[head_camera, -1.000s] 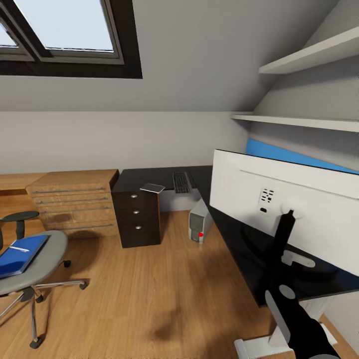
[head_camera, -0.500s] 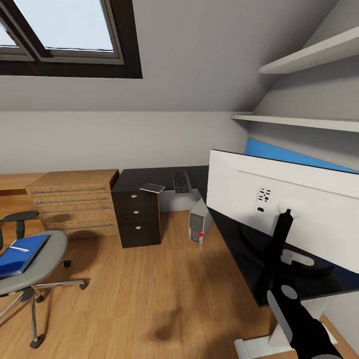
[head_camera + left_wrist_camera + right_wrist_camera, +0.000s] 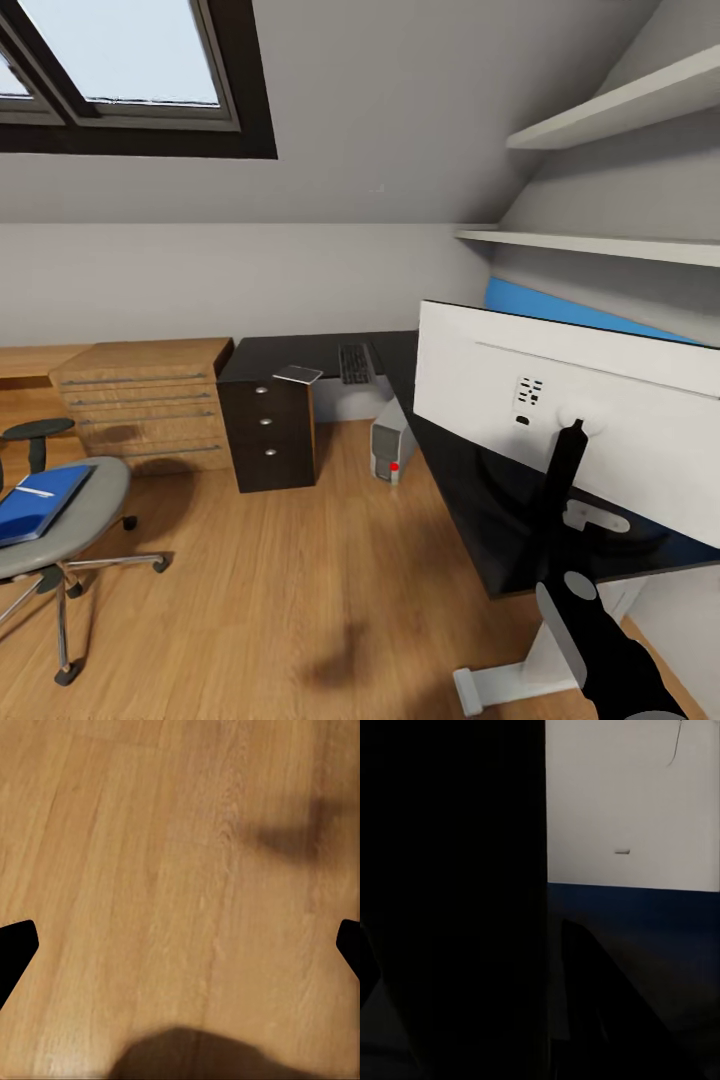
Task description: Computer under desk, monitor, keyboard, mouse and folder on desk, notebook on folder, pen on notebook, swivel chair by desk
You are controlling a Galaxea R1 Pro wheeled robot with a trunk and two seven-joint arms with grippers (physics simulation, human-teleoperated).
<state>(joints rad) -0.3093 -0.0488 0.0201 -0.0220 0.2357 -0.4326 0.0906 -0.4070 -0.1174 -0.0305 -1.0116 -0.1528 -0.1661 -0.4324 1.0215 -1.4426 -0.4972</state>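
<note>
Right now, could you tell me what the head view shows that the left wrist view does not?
Head view alone: the monitor on the desk, the keyboard, the computer, and the folder on the chair. Left wrist view alone: two dark fingers, spread wide. Both: the wooden floor.
</note>
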